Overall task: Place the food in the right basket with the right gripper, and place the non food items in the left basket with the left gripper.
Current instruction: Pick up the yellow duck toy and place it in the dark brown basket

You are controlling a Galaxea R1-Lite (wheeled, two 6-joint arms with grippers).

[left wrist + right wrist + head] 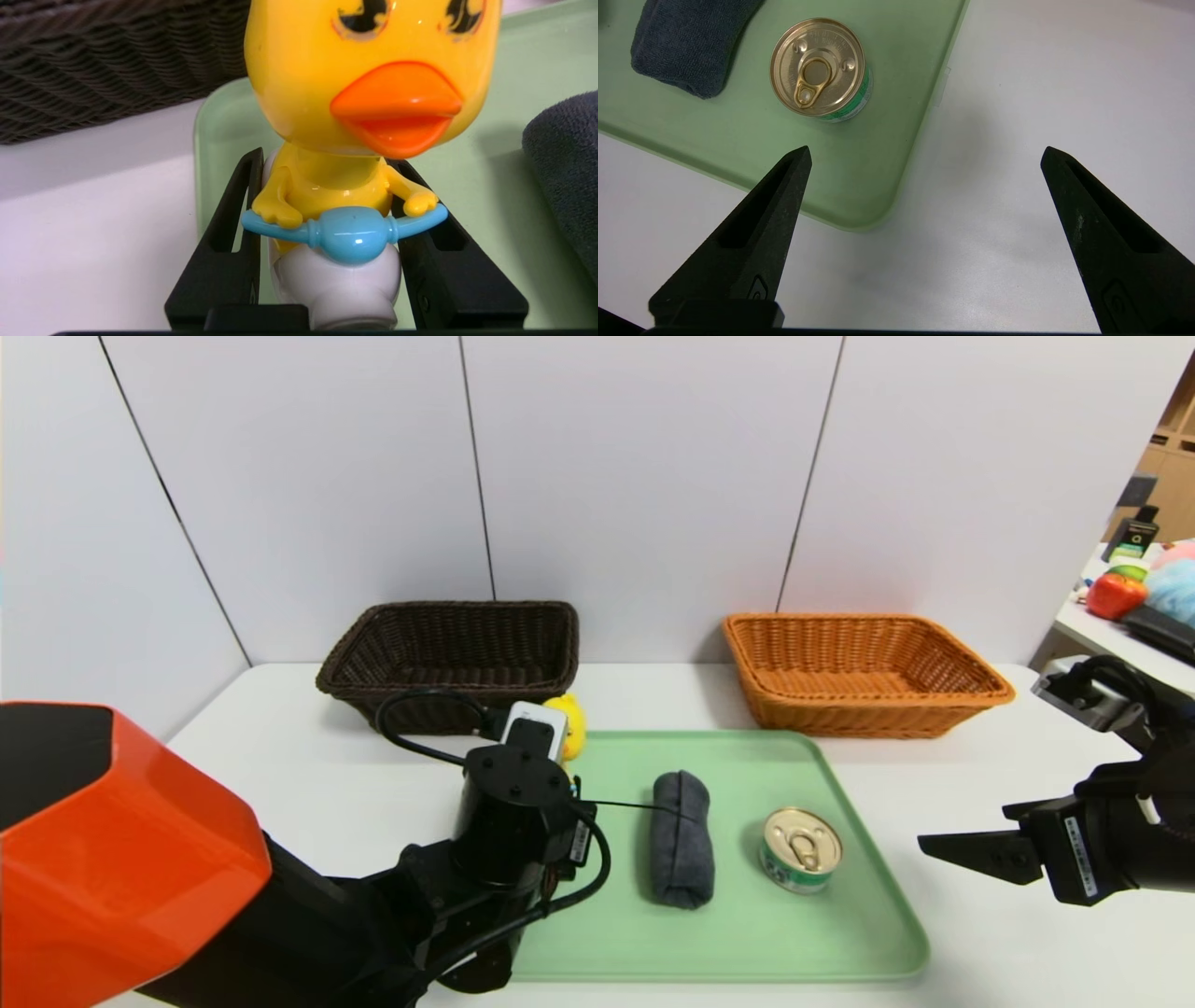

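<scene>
Left tool (327, 233) grasping duck toy (364, 93) over green tray (840, 915), right tool (924, 158) released beside it.

two baskets (448, 644), one tray (840, 933), one can (801, 849), one cloth (681, 840), one duck (364, 93)

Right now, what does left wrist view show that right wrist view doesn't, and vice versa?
Only the left wrist view: the left gripper closed on the yellow duck toy, held by its white base, with the dark brown basket behind it.

Only the right wrist view: the right gripper, open and empty, above the bare white table beside the tray, and the gold-lidded can standing on the tray.

Both: the green tray and the rolled dark cloth lying on it.
</scene>
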